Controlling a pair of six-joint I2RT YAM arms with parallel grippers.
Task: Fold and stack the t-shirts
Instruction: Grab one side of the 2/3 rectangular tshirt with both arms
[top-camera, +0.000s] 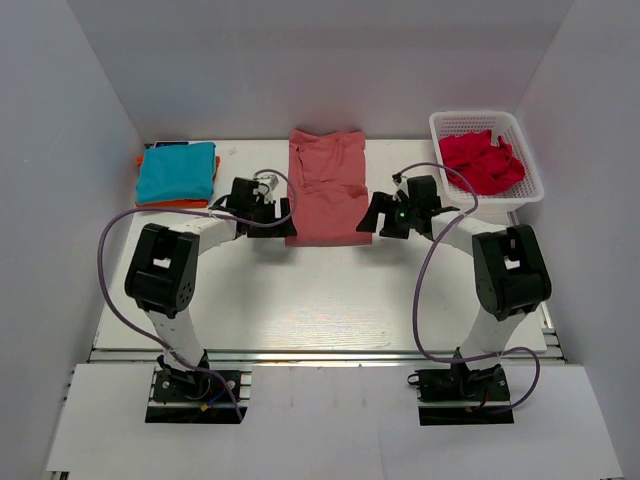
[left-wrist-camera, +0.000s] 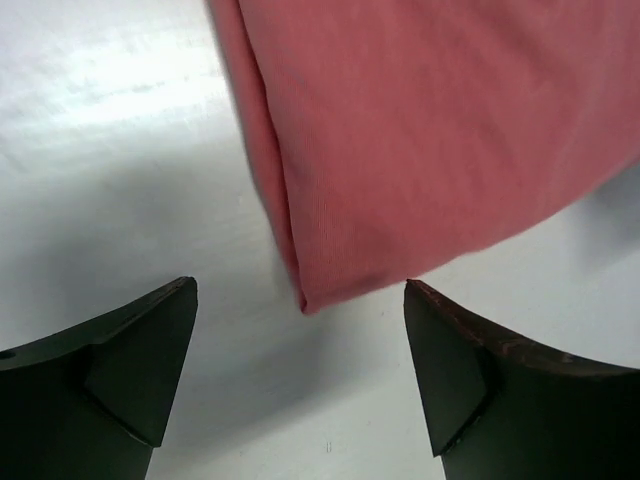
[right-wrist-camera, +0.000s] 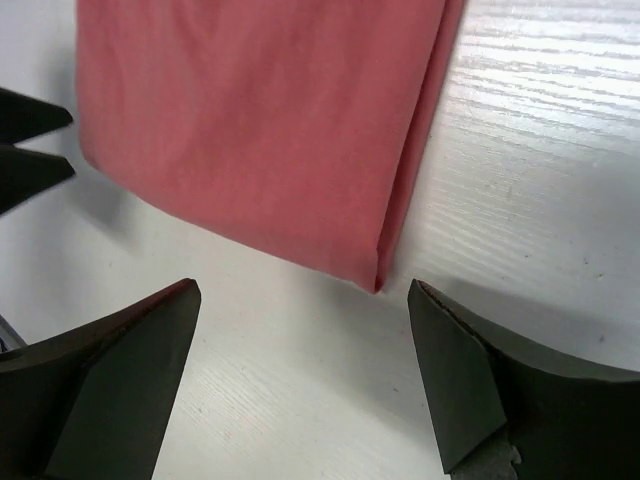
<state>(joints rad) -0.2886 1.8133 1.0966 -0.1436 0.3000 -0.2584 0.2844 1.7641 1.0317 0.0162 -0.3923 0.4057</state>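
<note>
The salmon tee (top-camera: 326, 188) lies in a long folded strip on the worktop (top-camera: 300, 300). The left gripper (top-camera: 280, 215) and right gripper (top-camera: 372, 215), both spread wide, flank its near corners, likely to pinch them for folding.

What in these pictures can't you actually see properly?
- Top view: orange shirt shows only an edge beneath the teal shirt.
- Top view: red shirt is crumpled in the basket; one or several, unclear.
- Wrist views: salmon shirt is cut off by the frame; only its near corners show.
</note>
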